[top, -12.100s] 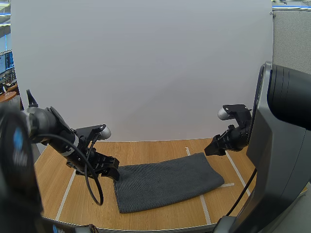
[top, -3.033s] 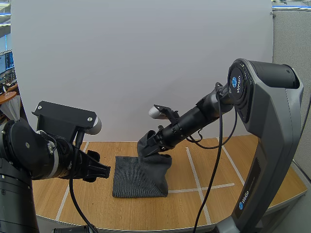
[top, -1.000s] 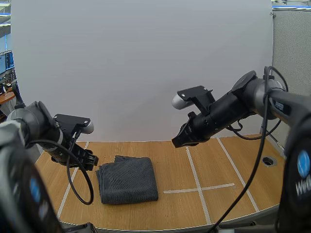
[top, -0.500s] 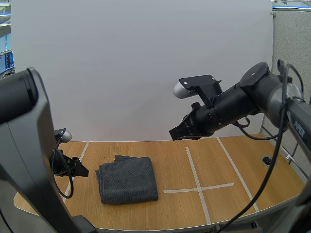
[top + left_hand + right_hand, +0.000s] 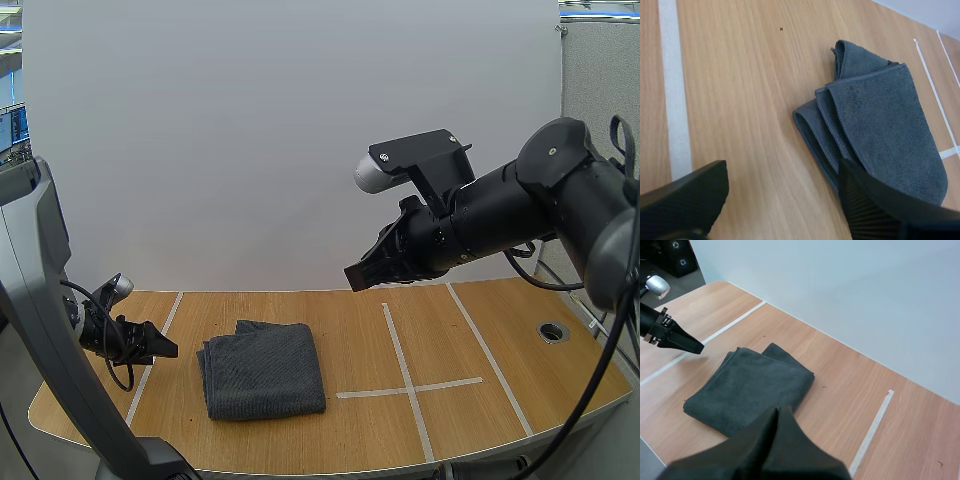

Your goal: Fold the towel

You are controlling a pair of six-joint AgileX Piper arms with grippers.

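Note:
A dark grey towel [image 5: 263,370] lies folded into a thick rectangle on the wooden table [image 5: 450,340], left of the middle. Its stacked edges [image 5: 822,125] face my left gripper. My left gripper [image 5: 158,348] hovers low over the table a short way left of the towel, open, with nothing between its fingers [image 5: 690,195]. My right gripper [image 5: 355,279] hangs high above the table, right of the towel, shut on nothing, its fingers together as one dark wedge [image 5: 778,413]. From the right wrist view the towel [image 5: 752,390] lies below, with the left gripper [image 5: 687,344] beside it.
White tape lines [image 5: 398,350] cross the table right of the towel, and another line [image 5: 150,340] runs under the left gripper. A small round hole [image 5: 548,331] sits near the right edge. A white wall stands behind the table.
My left gripper has drawn back to the left, away from the towel's edge. My right gripper has closed fully and its arm has pulled up and back. The towel has been folded smaller.

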